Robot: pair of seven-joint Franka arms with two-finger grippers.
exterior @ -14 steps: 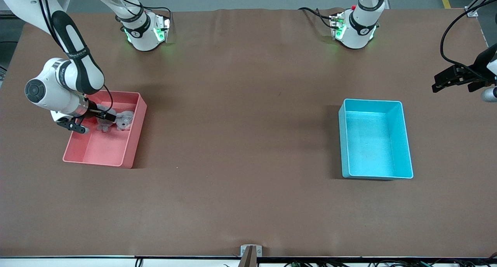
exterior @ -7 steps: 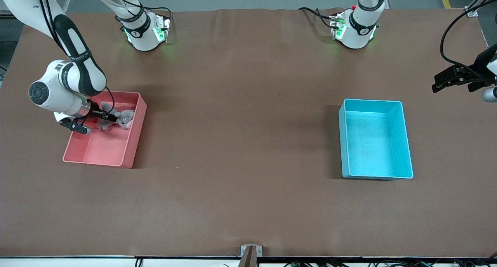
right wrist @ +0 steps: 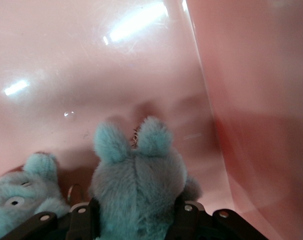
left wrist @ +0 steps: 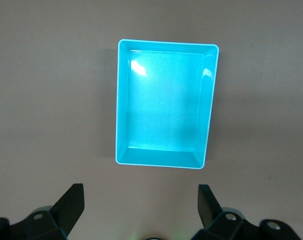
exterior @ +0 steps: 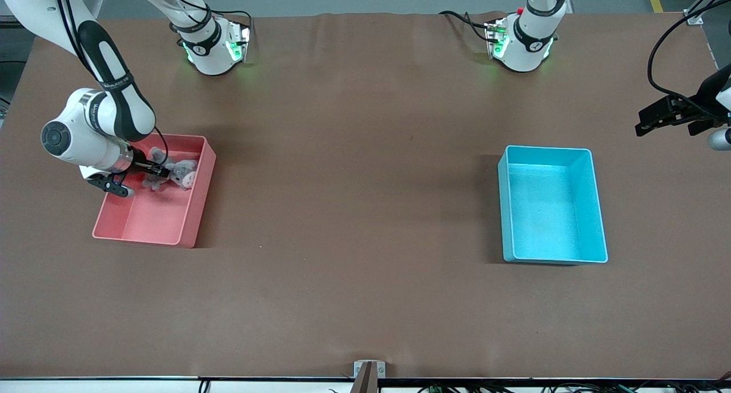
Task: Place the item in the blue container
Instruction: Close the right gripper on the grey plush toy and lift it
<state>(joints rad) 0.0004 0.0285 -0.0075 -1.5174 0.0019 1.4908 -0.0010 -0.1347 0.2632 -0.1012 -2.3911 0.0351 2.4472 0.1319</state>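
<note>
The item, a grey plush toy (right wrist: 136,185), lies in the pink bin (exterior: 154,219) at the right arm's end of the table. My right gripper (exterior: 164,173) reaches down into that bin, and its fingers (right wrist: 86,215) press the toy's sides from both flanks. The blue container (exterior: 548,216) stands with nothing in it at the left arm's end. In the left wrist view the blue container (left wrist: 164,105) shows whole from above. My left gripper (exterior: 657,121) hangs open over the table beside the container, holding nothing; its own view shows the container beyond the open fingers.
A second grey plush toy (right wrist: 21,195) lies beside the held one, close to the bin wall (right wrist: 251,125). The brown table (exterior: 354,210) stretches between the two bins. Both arm bases stand at the edge farthest from the front camera.
My right gripper has closed in on the plush toy inside the pink bin, and its wrist shifted slightly. The left arm has not moved.
</note>
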